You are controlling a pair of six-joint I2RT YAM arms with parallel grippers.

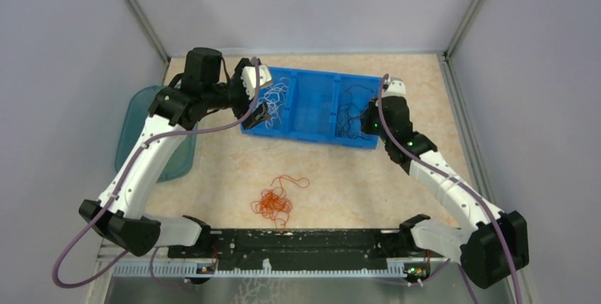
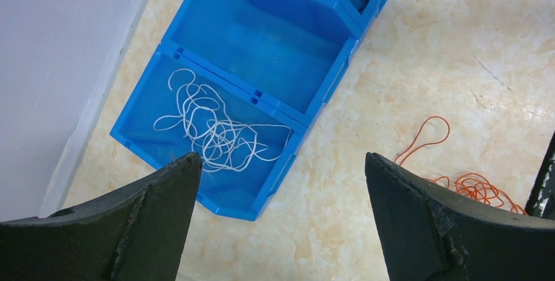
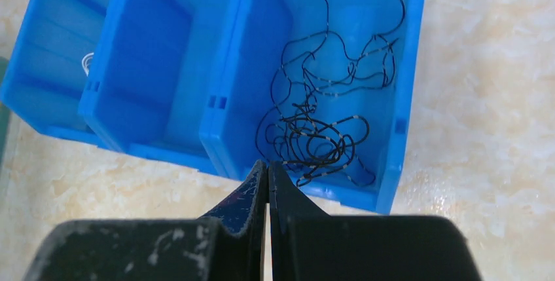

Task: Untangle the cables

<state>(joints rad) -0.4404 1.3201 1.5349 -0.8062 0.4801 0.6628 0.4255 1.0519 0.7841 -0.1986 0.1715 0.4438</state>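
A blue three-compartment tray [image 1: 310, 137] lies at the back of the table. White cables [image 1: 273, 98] [image 2: 213, 130] fill its left compartment and black cables [image 1: 349, 116] [image 3: 321, 117] its right one; the middle one holds nothing. A red-orange cable tangle [image 1: 273, 201] [image 2: 471, 183] lies loose on the table in front. My left gripper [image 1: 259, 103] [image 2: 281, 160] hangs open above the tray's left front corner, holding nothing. My right gripper [image 1: 365, 121] [image 3: 267, 163] is shut, its tips over the front rim of the right compartment, just beside the black cables; I see no strand between the fingers.
A teal lid-like piece [image 1: 142, 130] lies at the table's left edge under the left arm. Grey walls close off the left, back and right. A black rail [image 1: 298, 240] with the arm bases runs along the near edge.
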